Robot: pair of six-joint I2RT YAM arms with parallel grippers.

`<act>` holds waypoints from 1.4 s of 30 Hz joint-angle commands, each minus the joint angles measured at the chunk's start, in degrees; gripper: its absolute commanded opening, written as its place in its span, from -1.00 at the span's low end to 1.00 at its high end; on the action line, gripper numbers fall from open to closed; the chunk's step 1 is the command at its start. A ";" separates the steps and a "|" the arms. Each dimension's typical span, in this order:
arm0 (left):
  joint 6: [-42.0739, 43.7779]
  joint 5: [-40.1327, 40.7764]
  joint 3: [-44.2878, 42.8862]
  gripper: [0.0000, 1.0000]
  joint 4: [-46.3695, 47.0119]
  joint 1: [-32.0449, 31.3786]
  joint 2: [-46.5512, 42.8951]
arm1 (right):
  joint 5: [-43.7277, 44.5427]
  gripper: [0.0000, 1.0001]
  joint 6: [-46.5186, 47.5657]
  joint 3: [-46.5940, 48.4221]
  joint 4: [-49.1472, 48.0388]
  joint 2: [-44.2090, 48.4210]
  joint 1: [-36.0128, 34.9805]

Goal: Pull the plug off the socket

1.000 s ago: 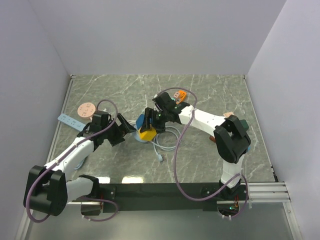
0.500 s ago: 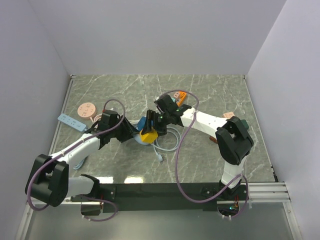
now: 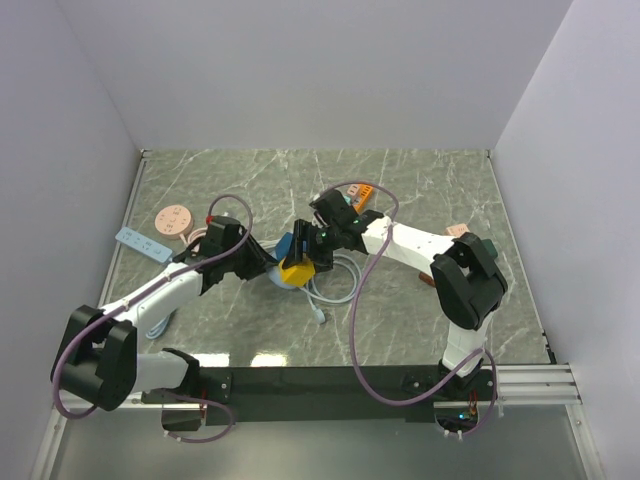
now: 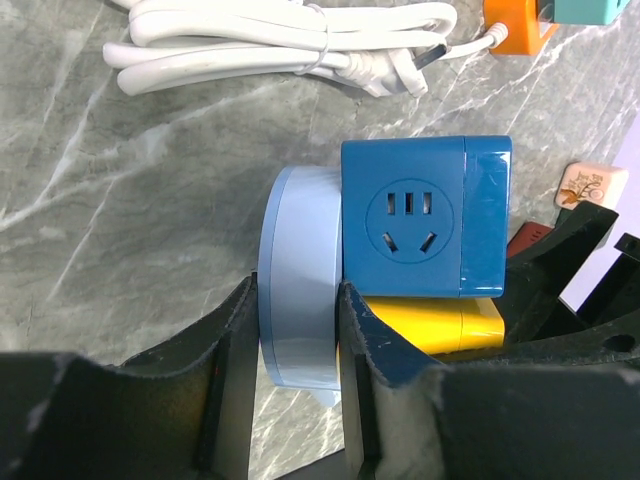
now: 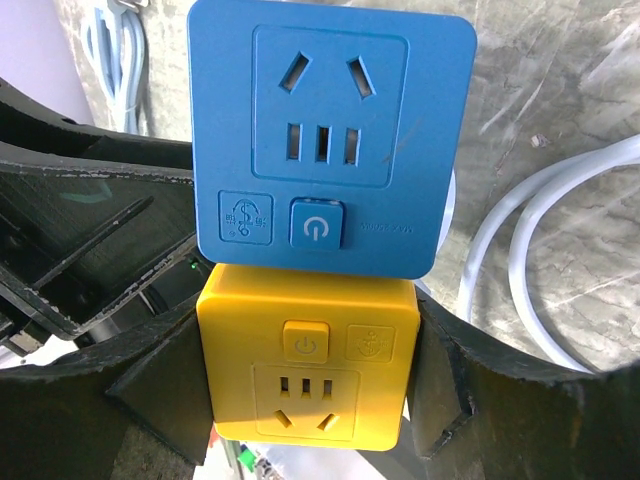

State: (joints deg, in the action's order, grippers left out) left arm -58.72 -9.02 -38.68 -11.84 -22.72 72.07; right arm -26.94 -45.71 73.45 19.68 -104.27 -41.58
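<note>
A blue cube socket (image 3: 287, 245) (image 4: 420, 215) (image 5: 330, 140) sits stacked against a yellow cube socket (image 3: 295, 270) (image 4: 440, 322) (image 5: 305, 370) at the table's middle. A pale blue round plug (image 4: 300, 280) is seated flat against the blue cube's side. My left gripper (image 3: 266, 265) (image 4: 297, 295) is shut on that plug, one finger on each flat face. From the opposite side, my right gripper (image 3: 304, 262) (image 5: 305, 375) is shut on the yellow cube, its fingers pressed against both side faces.
A coiled white cable (image 3: 335, 282) (image 4: 280, 40) lies just beside the cubes. An orange block (image 3: 362, 190) (image 4: 515, 25) stands behind them. A pink disc (image 3: 174, 218) and a pale blue strip (image 3: 140, 243) lie at the left. A small tile (image 4: 590, 186) lies nearby.
My left gripper moved right up to the cubes and shut on the pale blue plug. The right gripper kept its hold on the yellow cube and barely shifted.
</note>
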 commanded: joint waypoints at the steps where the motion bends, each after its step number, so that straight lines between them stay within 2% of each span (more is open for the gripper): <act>1: 1.23 2.85 -3.24 -0.99 -2.39 -0.92 -0.09 | -7.26 -1.00 0.80 1.70 -4.85 5.91 0.09; 9: 3.96 8.84 -2.99 -0.99 -8.55 -0.83 -1.41 | -4.88 -1.00 7.12 -0.58 5.36 10.40 7.30; 13: 3.88 8.84 -2.19 -0.99 -8.47 -0.83 -1.50 | -8.30 -1.00 4.76 -5.77 -0.68 14.17 10.38; 18: 3.79 8.84 -2.63 -0.99 -8.29 -0.83 -0.88 | -9.36 -1.00 3.44 -6.83 -2.46 13.48 10.30; 24: 4.14 8.84 -4.83 -0.99 -8.38 -0.83 0.52 | 1.51 -1.00 6.43 -3.41 2.73 10.93 3.63; 27: 4.40 8.84 -5.62 -0.99 -8.47 -0.83 1.49 | 4.08 -1.00 5.47 -3.31 2.99 9.26 1.25; 30: 4.66 8.84 -6.24 -0.99 -8.99 -0.83 1.58 | 4.26 -1.00 5.19 -4.10 3.16 10.04 1.76; 31: 4.58 8.84 -6.15 -0.99 -9.17 -0.83 1.14 | 6.70 -1.00 5.54 -4.10 3.78 10.75 2.20; 36: 4.93 8.84 -5.36 -0.99 -9.43 -0.83 -1.05 | 17.33 -1.00 8.97 -4.37 11.23 15.67 9.40; 38: 4.84 8.49 -4.92 -0.99 -9.43 -0.83 -2.28 | 26.18 -1.00 10.11 -4.63 13.88 16.11 14.49; 42: 5.37 7.43 -4.65 -0.99 -9.70 -0.83 -4.57 | 36.50 -1.00 10.56 -4.55 18.89 13.58 24.25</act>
State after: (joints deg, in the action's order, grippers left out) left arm -55.16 -1.63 -42.83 -22.35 -23.44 70.96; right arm -3.81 -36.91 67.51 33.01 -91.11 -23.09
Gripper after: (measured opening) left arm 0.356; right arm 0.687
